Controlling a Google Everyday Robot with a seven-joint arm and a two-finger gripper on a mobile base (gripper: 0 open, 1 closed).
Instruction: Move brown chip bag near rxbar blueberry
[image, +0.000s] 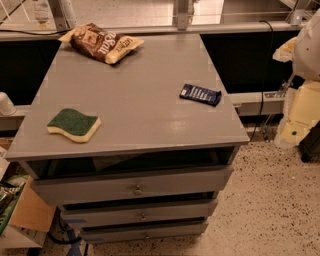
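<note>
Hanging far right, maybe that pale shape, my gripper was well apart from the brown chip bag, back left on the table. It was open. Reaching the bag came next.

The bench is a grey cabinet with a flat top and three drawers in its front face. Three items lie directly on the top, all well apart from one another. The brown chip bag lies flat at the far left corner, close to the far edge. The rxbar blueberry lies flat near the right edge, about midway from front to back. A sponge lies near the front left corner, green face up, yellow layer beneath. The gripper hangs off the bench, beyond its right side.
</note>
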